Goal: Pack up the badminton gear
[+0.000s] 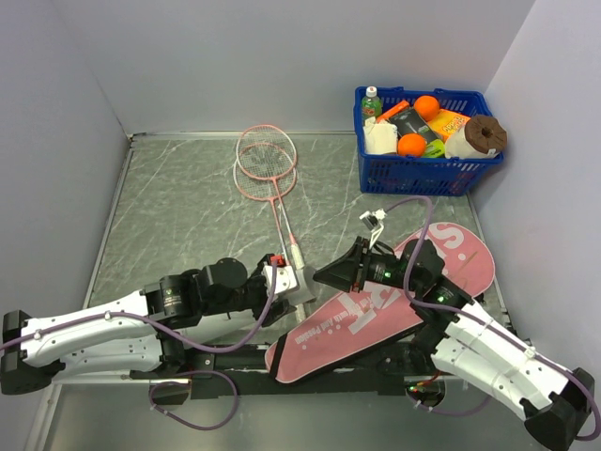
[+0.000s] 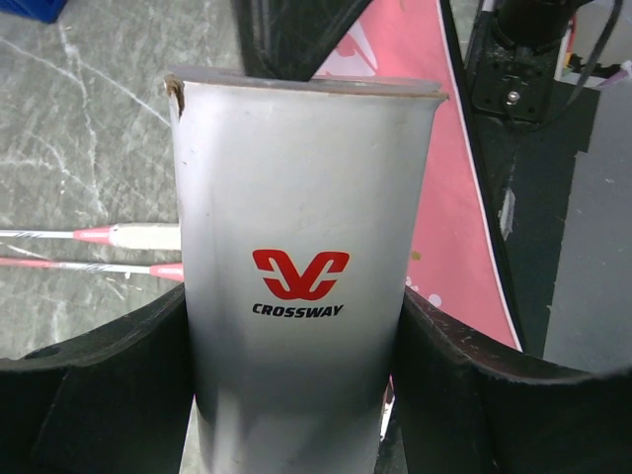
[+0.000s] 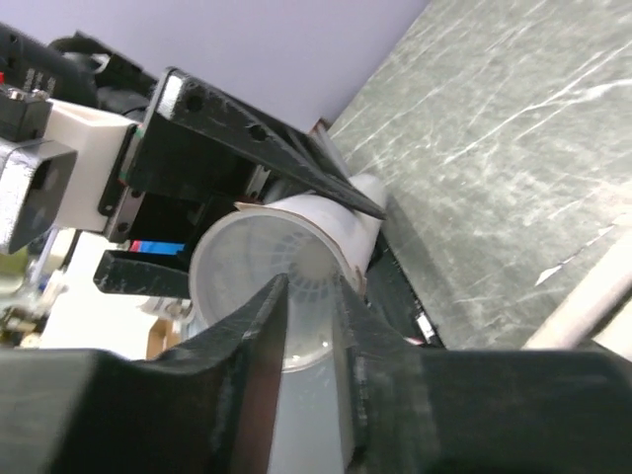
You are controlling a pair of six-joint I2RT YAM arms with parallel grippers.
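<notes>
**Tube Held Between Two Claws**

The left claw [image 2: 294, 331] gripped the white Crossway tube [image 2: 296, 178] squarely, well above the counter [image 1: 188, 207] and just beside the pink racket bag [image 1: 376, 315]. The right claw [image 3: 308, 296] sat at the tube's mouth with its jaws narrowed (whether they pinched anything, I couldn't tell). Something ribbed and white showed inside, probably the shuttlecock. The step looked like loading the tube. Next it would want laying in the bag, with the two pink rackets [image 1: 266, 164] lying unpacked behind.
</notes>
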